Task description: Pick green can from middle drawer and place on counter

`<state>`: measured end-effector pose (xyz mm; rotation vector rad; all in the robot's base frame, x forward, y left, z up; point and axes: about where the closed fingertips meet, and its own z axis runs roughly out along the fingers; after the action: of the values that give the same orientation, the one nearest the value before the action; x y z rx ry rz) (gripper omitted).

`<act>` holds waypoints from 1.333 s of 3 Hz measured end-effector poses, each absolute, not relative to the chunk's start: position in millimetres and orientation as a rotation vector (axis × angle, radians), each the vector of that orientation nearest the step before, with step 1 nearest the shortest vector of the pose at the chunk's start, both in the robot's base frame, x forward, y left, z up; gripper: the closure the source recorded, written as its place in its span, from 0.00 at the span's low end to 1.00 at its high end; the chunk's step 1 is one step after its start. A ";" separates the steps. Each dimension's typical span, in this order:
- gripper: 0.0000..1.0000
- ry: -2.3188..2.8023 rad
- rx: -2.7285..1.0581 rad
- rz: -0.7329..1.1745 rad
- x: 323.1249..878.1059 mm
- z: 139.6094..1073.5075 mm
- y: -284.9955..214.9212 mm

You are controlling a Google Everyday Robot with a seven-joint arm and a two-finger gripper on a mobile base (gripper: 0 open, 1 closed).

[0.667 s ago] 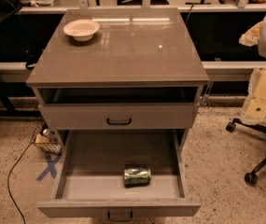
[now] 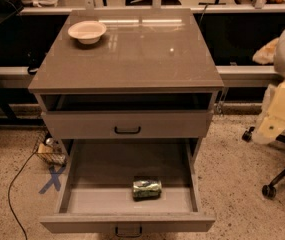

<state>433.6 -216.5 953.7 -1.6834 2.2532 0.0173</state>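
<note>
You'll find the green can (image 2: pixel 147 189) lying in the middle drawer (image 2: pixel 66 184), near its front and just right of centre, with the counter (image 2: pixel 132 64) above and behind it, a bowl (image 2: pixel 87 31) on its back-left corner, and the gripper (image 2: pixel 268 125) off to the counter's right, well apart from the can.

The counter (image 2: pixel 147 59) carries a beige bowl (image 2: pixel 87 31); the gripper (image 2: pixel 274 120) hangs right.

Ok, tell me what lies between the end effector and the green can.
Camera view: the end effector hangs right of the cabinet; between it and the green can lie speckled floor and the middle drawer's right wall.
</note>
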 end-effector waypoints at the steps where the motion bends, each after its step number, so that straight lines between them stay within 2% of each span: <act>1: 0.00 2.277 -1.579 0.345 425.8 875.9 -206.4; 2: 0.00 2.242 -1.489 0.693 419.7 799.8 -176.2; 3: 0.00 2.172 -1.485 1.025 410.2 730.0 -122.3; 4: 0.00 2.172 -1.485 1.025 410.2 730.0 -122.3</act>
<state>410.2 -122.3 730.0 -1.4845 2.1722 1.0254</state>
